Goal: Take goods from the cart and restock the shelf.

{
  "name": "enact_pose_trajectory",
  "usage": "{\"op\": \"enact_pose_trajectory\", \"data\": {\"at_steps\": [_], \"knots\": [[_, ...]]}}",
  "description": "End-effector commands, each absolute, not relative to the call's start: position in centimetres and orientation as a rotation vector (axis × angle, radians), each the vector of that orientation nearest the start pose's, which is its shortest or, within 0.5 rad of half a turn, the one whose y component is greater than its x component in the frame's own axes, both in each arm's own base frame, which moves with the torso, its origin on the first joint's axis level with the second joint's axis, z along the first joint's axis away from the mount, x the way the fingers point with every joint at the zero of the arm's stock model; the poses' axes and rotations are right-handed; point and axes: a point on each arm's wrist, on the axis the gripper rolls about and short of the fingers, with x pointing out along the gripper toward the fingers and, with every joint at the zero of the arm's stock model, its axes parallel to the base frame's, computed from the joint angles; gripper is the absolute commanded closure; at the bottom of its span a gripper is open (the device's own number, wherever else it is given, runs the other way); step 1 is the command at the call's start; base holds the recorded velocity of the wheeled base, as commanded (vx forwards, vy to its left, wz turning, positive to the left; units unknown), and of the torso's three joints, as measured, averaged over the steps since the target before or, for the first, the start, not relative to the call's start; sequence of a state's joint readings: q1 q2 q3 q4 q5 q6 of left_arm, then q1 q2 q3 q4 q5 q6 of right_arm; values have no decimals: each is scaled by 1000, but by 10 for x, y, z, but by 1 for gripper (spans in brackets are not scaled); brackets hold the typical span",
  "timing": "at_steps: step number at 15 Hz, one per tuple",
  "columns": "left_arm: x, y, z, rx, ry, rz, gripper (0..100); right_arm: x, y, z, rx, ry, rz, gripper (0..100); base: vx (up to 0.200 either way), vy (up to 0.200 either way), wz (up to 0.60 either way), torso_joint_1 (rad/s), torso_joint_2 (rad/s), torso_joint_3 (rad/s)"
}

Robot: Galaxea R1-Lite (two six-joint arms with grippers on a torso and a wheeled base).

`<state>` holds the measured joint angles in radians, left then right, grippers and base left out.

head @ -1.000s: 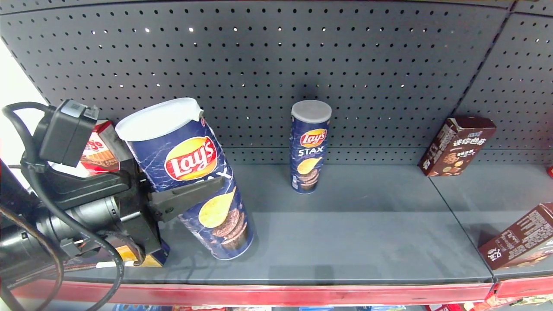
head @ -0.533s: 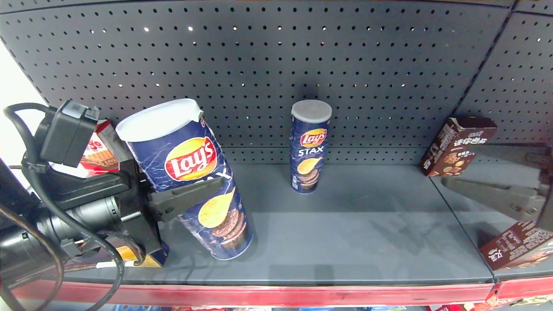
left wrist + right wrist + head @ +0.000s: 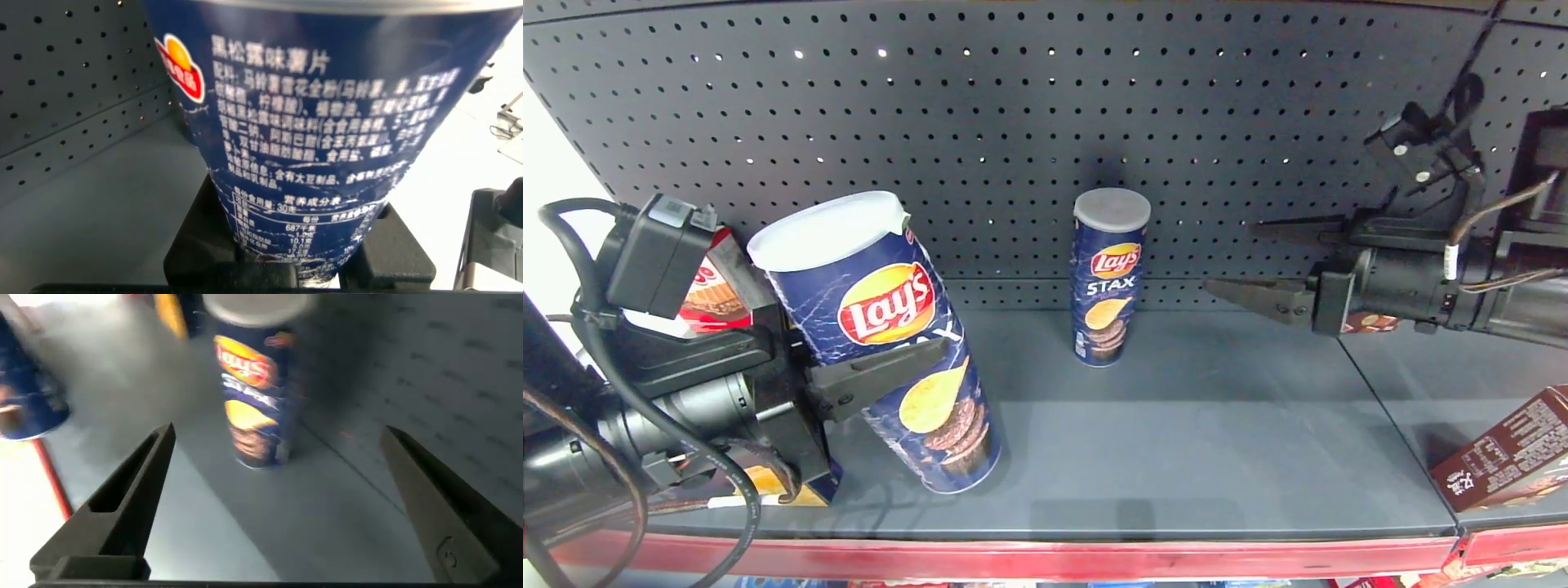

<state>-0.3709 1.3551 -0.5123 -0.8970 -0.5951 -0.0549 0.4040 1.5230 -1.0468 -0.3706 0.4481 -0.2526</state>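
The left gripper [image 3: 890,343] had its jaws clamped on a tilted chip can [image 3: 849,269] near the front left corner of the shelf [image 3: 1176,441]. The right gripper [image 3: 1232,257] hung with jaws apart near, not touching, a second can [image 3: 1109,278] standing upright by the back edge

Head view down onto shelf [image 3: 1176,441], left wrist against tilted can [image 3: 327,163], right facing upright can [image 3: 257,400]

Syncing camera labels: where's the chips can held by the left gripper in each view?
Head: can, left of centre, tilted.
Left wrist: close up, mid-frame.
Right wrist: blurred blue shape at the frame edge, likely it.
Shared landmark: pegboard.
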Motion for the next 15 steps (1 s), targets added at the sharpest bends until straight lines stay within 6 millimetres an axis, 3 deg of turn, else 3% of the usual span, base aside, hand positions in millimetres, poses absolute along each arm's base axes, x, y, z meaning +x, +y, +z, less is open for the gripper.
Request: {"op": "enact_pose_trajectory", "data": {"at_steps": [1,4,15], "knots": [[189,-87,217,-45,-24,-966,100,275,130,264,-225,5,974,0,0,0,0,0,0,0],[189,-86,217,-45,-24,-964,100,301,134,254,-227,-78,1066,0,0,0,0,0,0,0],[196,-87,216,-46,-16,-953,100,341,158,225,-273,-107,1135,0,0,0,0,0,0,0]]}}
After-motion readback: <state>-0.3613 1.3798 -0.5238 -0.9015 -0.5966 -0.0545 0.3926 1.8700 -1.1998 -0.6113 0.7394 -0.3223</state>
